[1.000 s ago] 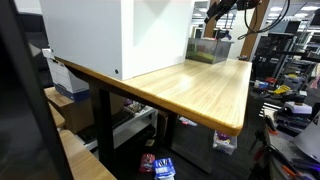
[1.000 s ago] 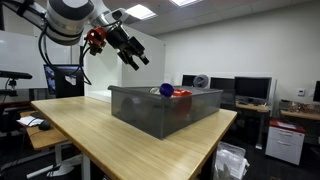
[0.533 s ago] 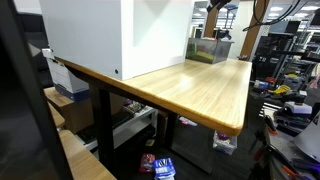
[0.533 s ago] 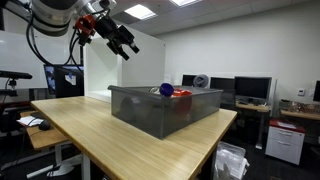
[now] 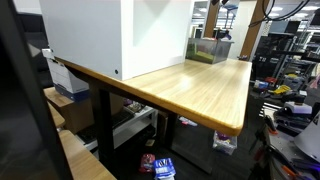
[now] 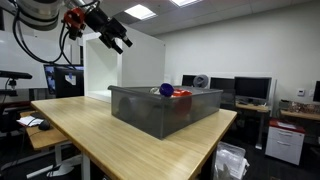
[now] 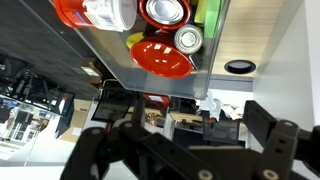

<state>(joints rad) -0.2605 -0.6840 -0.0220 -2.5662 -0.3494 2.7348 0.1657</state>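
My gripper (image 6: 116, 38) is open and empty, high in the air, up and to the left of a grey plastic bin (image 6: 150, 112) on the wooden table (image 6: 100, 135). In the wrist view the two black fingers (image 7: 185, 145) stand wide apart with nothing between them. The bin (image 7: 215, 60) shows from above; it holds a red bowl (image 7: 162, 57), a red-rimmed can (image 7: 160, 11), a silver can (image 7: 188, 39), an orange-and-white container (image 7: 95, 12) and something green (image 7: 208, 14). A blue ball (image 6: 166, 90) and a red thing (image 6: 182, 93) show over the bin's rim. In an exterior view the bin (image 5: 210, 49) stands at the table's far end, the gripper (image 5: 222, 5) above it.
A large white box (image 5: 110, 35) stands on the table; it shows behind the bin as well (image 6: 140, 65). A black grommet hole (image 7: 239, 67) sits in the tabletop by the bin. Monitors (image 6: 245, 90) and desks stand behind. Clutter lies on the floor under the table (image 5: 155, 165).
The arm has swung up and to the left, away from the bin. The gripper has stayed open and empty. The things in the bin have not moved.
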